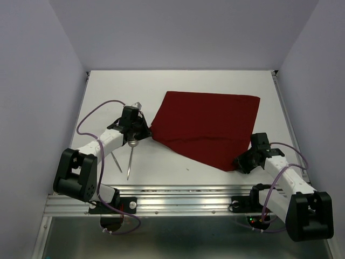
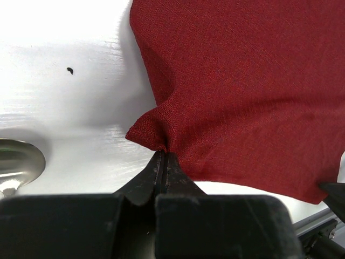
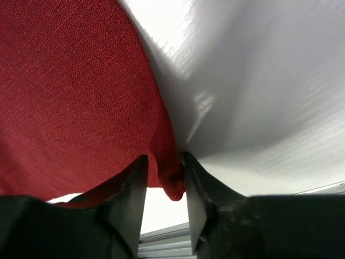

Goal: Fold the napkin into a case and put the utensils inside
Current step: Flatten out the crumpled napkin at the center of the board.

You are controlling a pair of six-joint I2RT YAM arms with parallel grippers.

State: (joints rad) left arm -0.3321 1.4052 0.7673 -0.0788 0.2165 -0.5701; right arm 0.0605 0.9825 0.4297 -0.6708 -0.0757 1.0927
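Mostly flat maroon napkin (image 1: pixel 207 127) w/ puckered corners.

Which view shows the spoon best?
Top external: most of the spoon shows, part of the bowl to handle tip. Left wrist catches only part of its bowl at the frame edge; right wrist shows none of it.

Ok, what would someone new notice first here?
The dark red napkin spreads over the middle and right of the white table. The left gripper is shut on its left corner. The right gripper has a jaw on each side of the near right corner, but a firm grip there is unclear. A spoon and a thin piece lie left of the napkin, toward the front edge.
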